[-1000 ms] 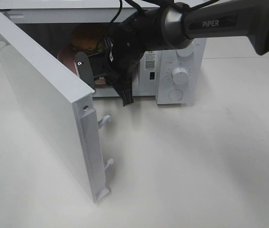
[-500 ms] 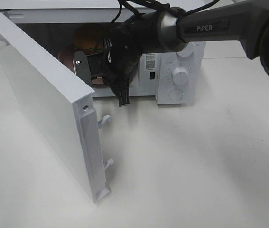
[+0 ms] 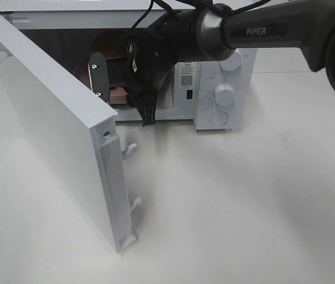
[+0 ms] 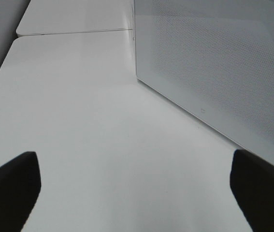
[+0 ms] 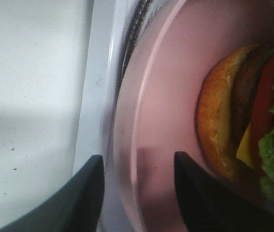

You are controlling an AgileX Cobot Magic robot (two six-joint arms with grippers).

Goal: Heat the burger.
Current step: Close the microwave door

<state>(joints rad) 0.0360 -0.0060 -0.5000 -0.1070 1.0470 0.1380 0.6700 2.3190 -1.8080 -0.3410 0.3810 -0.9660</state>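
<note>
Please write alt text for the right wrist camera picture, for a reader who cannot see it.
A burger lies on a pink plate at the white front edge of the microwave, seen close up. The right gripper has its two dark fingers apart, one on each side of the plate's rim.

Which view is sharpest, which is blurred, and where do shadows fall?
Exterior high: sharp, with a soft shadow on the table and a dim microwave cavity. Left wrist: evenly lit, fingers dark and defocused. Right wrist: close-up, burger and plate soft.
</note>
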